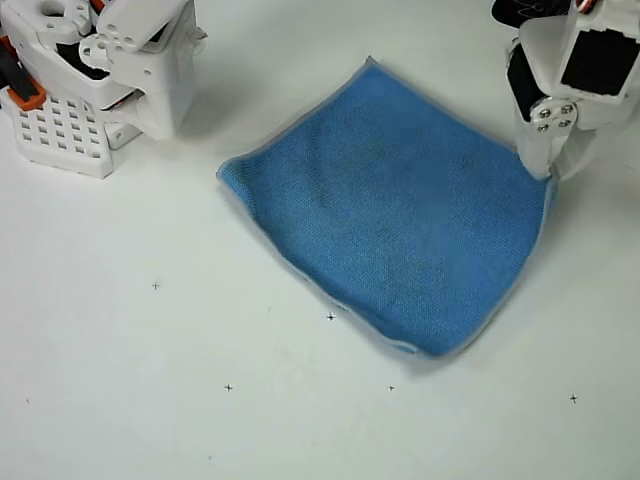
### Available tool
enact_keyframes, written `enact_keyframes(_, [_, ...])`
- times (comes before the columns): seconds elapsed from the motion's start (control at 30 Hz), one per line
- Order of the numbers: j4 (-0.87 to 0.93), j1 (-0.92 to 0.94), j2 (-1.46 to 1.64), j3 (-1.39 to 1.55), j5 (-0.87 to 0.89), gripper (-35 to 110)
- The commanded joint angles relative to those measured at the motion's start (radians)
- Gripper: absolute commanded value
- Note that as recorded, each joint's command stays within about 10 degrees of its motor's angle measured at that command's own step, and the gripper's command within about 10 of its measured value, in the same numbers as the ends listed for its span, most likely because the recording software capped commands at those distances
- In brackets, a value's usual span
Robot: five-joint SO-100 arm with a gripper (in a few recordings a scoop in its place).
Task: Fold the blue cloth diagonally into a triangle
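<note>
In the overhead view the blue cloth (pixel 390 215) lies spread flat near the middle of the white counter (pixel 150 350), turned like a diamond with corners toward 12, 3, 6 and 9 o'clock. The white arm's fingers (pixel 548 172) are down at the cloth's 3 o'clock corner; they are pinching the edge. The arm's base (pixel 95 70) is out of view.
</note>
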Motion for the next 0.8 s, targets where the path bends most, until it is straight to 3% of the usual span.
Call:
enact_keyframes(0.0, [0.034, 0.005, 0.175, -0.014, -0.011, 0])
enact_keyframes(0.77, [-0.061, 0.112, 0.377, 0.755, 0.074, 0])
